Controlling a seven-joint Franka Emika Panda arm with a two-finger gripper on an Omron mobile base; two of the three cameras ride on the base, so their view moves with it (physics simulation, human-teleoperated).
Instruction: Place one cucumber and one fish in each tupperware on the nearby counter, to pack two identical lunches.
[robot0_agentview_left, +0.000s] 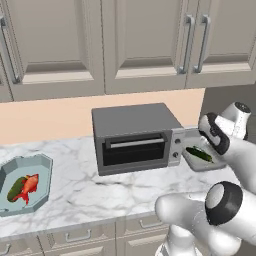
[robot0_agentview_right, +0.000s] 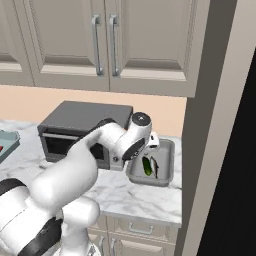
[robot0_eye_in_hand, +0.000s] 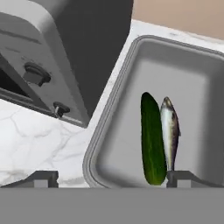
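Gripper (robot0_eye_in_hand: 111, 178) spread, holding nothing, at lower frame; cucumber (robot0_eye_in_hand: 152, 139) and silver fish (robot0_eye_in_hand: 169, 133) lie paired in grey tupperware (robot0_eye_in_hand: 109, 131), apparently packed.

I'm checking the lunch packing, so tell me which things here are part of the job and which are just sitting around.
Part of the job:
- grey rectangular tray container, holding dark-green cucumber and silvery-grey fish
- pale blue-teal octagonal container, holding red-orange fish and a second cucumber

Just sitting around:
- dark grey toaster oven

White arm stretched forward and bent down at the wrist, gripper (robot0_eye_in_hand: 111, 177) pointing downward, jaws spread wide, holding nothing
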